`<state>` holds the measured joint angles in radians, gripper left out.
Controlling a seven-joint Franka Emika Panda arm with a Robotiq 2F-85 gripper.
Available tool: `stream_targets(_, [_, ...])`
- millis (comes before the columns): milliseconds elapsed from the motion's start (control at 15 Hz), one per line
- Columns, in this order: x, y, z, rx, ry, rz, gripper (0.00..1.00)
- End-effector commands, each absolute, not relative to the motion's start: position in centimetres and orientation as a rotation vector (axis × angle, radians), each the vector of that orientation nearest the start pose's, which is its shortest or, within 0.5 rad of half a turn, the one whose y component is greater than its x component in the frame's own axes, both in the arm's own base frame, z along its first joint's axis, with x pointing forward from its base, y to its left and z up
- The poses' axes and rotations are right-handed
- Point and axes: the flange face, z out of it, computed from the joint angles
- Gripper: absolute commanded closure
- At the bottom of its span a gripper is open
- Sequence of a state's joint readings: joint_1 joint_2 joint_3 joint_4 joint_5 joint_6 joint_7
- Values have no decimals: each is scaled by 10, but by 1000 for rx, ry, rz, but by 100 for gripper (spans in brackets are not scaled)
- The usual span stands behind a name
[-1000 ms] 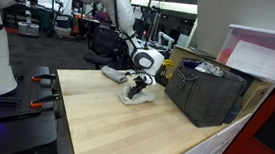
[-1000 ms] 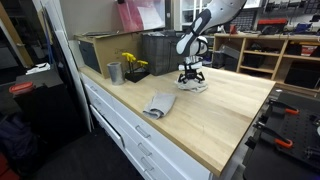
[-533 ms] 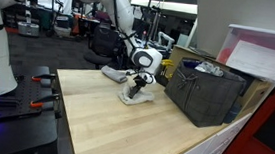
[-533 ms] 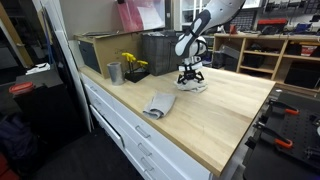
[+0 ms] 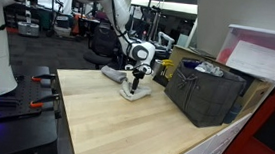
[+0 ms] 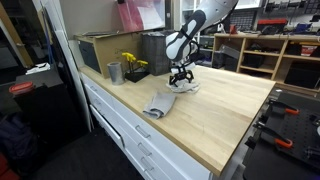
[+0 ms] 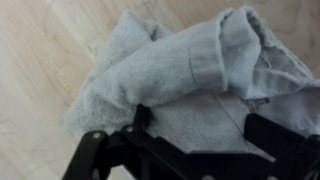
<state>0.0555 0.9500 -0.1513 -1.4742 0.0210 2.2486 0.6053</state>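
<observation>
We see our pincer [image 5: 132,86] with its jaws spread apart, low over a crumpled pale towel [image 7: 190,70] and gripping nothing. The towel lies on the wooden counter [image 5: 123,131] near a dark crate [image 5: 208,93]. A grey cloth [image 6: 158,104] lies apart, nearer the counter's edge.

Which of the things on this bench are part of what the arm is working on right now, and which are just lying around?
In hand:
gripper, open, right over the crumpled cloth

Lying about:
folded grey cloth
black crate
metal cup
yellow flowers
</observation>
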Motion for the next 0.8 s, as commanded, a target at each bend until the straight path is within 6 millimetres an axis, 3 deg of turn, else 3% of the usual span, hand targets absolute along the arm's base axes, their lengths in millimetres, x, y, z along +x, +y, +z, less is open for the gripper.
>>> stream_targets(0, [715,-30,105,-3131,939,129,0])
stream_targets(467, [748,-2,105,-3105,806,55,0])
stream_targets(733, [757,27,104,-3131,618,-1,0])
